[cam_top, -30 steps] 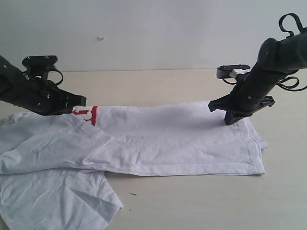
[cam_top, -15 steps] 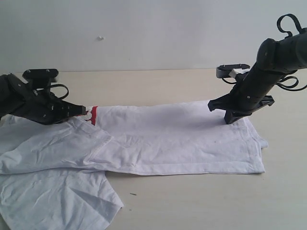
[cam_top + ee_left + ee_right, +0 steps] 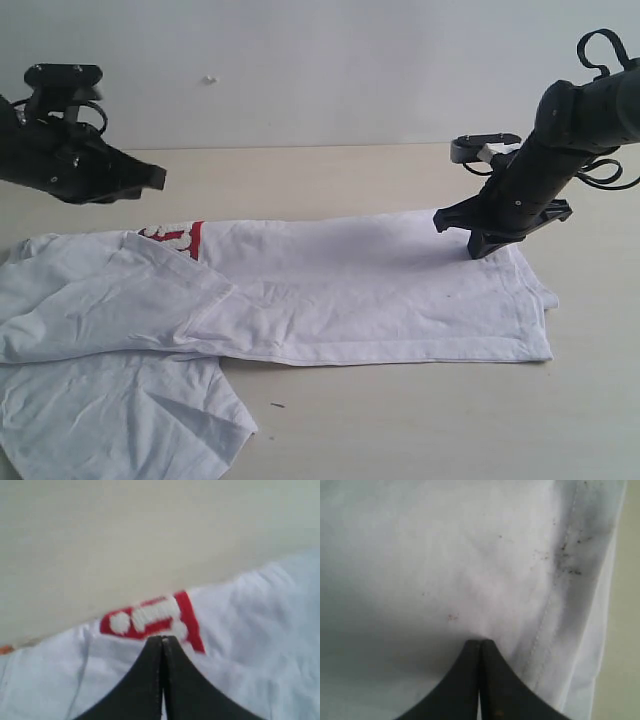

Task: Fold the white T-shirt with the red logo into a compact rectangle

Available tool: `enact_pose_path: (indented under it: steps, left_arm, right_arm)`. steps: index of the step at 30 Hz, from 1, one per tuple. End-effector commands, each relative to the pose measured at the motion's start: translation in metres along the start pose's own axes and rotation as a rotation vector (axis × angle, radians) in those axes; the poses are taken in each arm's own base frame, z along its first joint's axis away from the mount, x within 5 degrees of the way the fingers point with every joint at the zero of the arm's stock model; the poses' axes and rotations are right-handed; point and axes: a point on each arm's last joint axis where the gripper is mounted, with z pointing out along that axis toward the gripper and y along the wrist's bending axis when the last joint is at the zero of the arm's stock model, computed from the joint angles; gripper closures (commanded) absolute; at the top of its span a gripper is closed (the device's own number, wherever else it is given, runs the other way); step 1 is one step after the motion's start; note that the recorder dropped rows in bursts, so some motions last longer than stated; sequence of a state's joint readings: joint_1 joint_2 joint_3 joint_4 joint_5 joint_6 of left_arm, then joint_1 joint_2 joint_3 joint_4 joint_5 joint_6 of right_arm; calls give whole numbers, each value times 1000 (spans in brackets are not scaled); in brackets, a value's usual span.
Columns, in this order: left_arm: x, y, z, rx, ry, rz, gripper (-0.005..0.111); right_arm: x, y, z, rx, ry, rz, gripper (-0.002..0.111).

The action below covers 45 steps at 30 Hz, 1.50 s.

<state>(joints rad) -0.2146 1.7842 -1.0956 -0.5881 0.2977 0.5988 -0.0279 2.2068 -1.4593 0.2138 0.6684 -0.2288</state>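
One big white short-sleeved cotton T-shirt (image 3: 350, 290) lies half-folded in a long wrinkly strip on the beige tabletop (image 3: 330, 175), only the end of its red patch logo (image 3: 185, 238) with fuzzy white letters peeking out. Left gripper (image 3: 160, 178) hovers above that logo, fingers pinched together, empty; right gripper (image 3: 480, 250) presses closed tips on the shirt's right end.

T-shirt (image 3: 370, 290) spread on table (image 3: 330, 170); logo (image 3: 180, 238) left.
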Motion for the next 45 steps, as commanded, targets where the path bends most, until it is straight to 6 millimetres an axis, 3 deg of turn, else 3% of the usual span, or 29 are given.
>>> enact_pose_path:
  steps: [1,7,12,16,18,23,24,29,38,40,45]
  left_arm:
    - [23,-13,-23,126,304,204,107]
    - [44,-43,-49,338,573,160,107]
    - [76,-79,-55,232,722,248,107]
    - [102,-110,-57,259,783,335,104]
    - [113,-121,-57,266,789,352,94]
    - [137,-136,-51,249,742,376,49]
    - [140,-138,-50,250,740,386,46]
    - [157,-143,-35,217,712,493,50]
    - [177,-140,-10,184,816,498,54]
    - [177,-139,-10,175,816,494,65]
    - [169,-141,-18,175,897,514,106]
  right_arm:
    - [5,-2,7,10,39,-16,108]
    - [5,-1,7,-2,38,-1,108]
    - [5,-1,7,-2,38,-1,108]
    - [5,-1,7,-9,36,8,108]
    - [5,0,7,-14,35,15,108]
    - [5,0,7,-14,33,15,108]
    - [5,0,7,-14,33,13,108]
    - [5,0,7,-14,35,11,108]
    - [6,0,7,-16,42,11,108]
    - [6,0,7,-16,42,11,108]
    - [6,0,7,-17,41,13,108]
